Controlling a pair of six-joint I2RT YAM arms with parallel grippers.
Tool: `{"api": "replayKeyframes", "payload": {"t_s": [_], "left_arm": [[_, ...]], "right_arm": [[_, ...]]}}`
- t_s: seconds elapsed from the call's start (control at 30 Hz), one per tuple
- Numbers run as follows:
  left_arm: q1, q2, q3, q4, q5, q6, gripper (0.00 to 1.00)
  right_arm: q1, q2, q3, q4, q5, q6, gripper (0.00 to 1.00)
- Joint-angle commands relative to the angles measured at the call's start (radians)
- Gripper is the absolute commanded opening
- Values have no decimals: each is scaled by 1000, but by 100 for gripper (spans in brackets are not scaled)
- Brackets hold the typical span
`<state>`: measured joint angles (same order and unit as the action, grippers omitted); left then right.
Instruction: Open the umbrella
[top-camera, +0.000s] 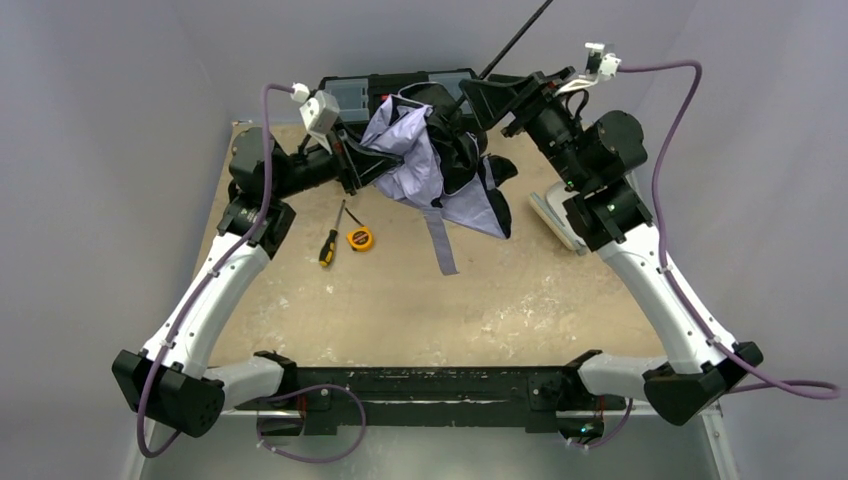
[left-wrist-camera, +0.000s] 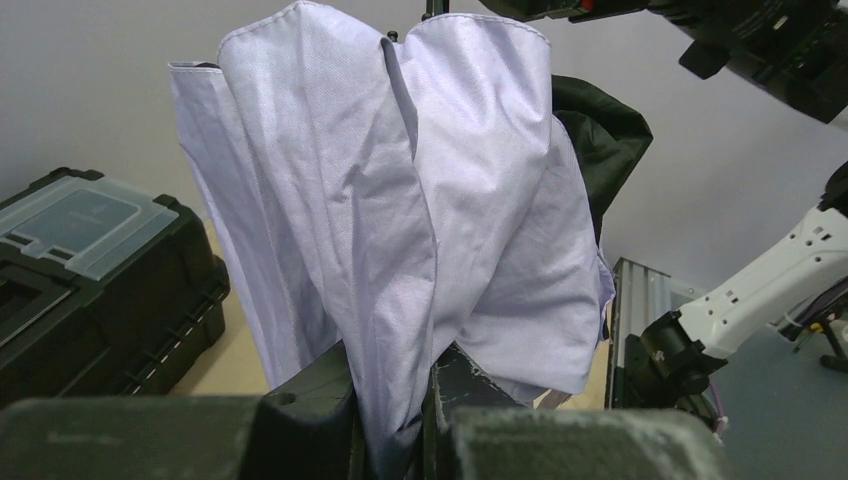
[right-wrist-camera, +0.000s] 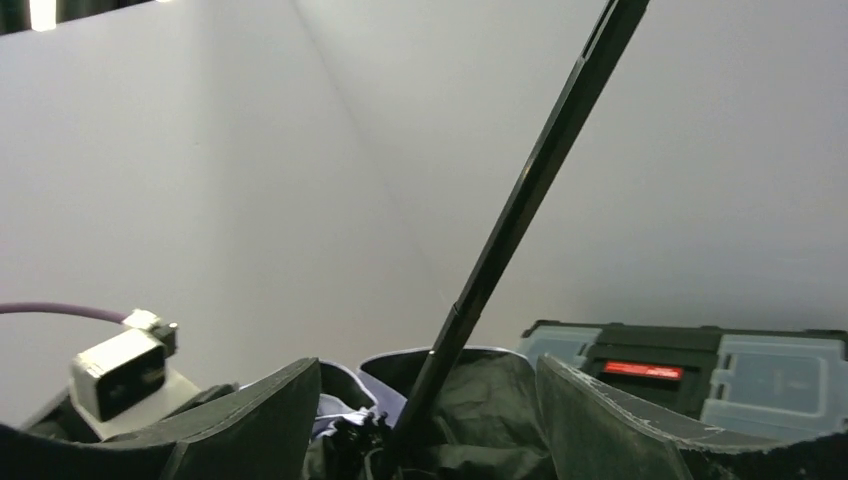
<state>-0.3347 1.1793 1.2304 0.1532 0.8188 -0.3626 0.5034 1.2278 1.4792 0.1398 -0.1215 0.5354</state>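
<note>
1. Table (top-camera: 400, 300): sandy top, filling the middle of my overhead view.
2. Screwdriver (top-camera: 327, 246) and tape (top-camera: 359, 238): left of centre, just beside each other.
3. Umbrella (top-camera: 425, 165): upper centre, unopened, canopy bunched between my two grippers.
4. Left gripper (left-wrist-camera: 395, 395): clamped on the lavender fabric (left-wrist-camera: 400, 200) at the bottom centre of its wrist view; the canopy rises above it.
5. Right gripper (right-wrist-camera: 428, 368): fingers spread either side of the black shaft (right-wrist-camera: 530, 190), clear of it; the shaft slants to the upper right.
6. Toolbox (top-camera: 345, 92): top edge, behind the umbrella.

light: soft, even | shadows: faint | foreground: blurred in wrist views
</note>
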Motion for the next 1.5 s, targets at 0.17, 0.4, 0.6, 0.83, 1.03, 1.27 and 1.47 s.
{"api": "replayKeyframes", "payload": {"t_s": [0.17, 0.4, 0.6, 0.83, 1.03, 1.27, 1.47], "left_arm": [[-13, -38, 21, 151, 46, -63, 0], [10, -55, 75, -192, -96, 36, 38], [261, -69, 83, -392, 55, 10, 98], [382, -29, 170, -642, -109, 202, 100], [382, -93, 117, -617, -120, 254, 100], [383, -173, 70, -571, -180, 208, 100], [383, -160, 74, -585, -88, 261, 100]], "right_arm": [[-3, 83, 63, 160, -114, 134, 54], [-3, 114, 95, 215, -244, -19, 0], [-74, 145, 179, -6, -202, -382, 0], [16, 177, 137, -111, -258, -686, 0], [193, 48, -4, -163, -196, -632, 0], [-81, 71, -7, -237, -124, -811, 0], [145, 35, -76, -108, -234, -621, 0]]}}
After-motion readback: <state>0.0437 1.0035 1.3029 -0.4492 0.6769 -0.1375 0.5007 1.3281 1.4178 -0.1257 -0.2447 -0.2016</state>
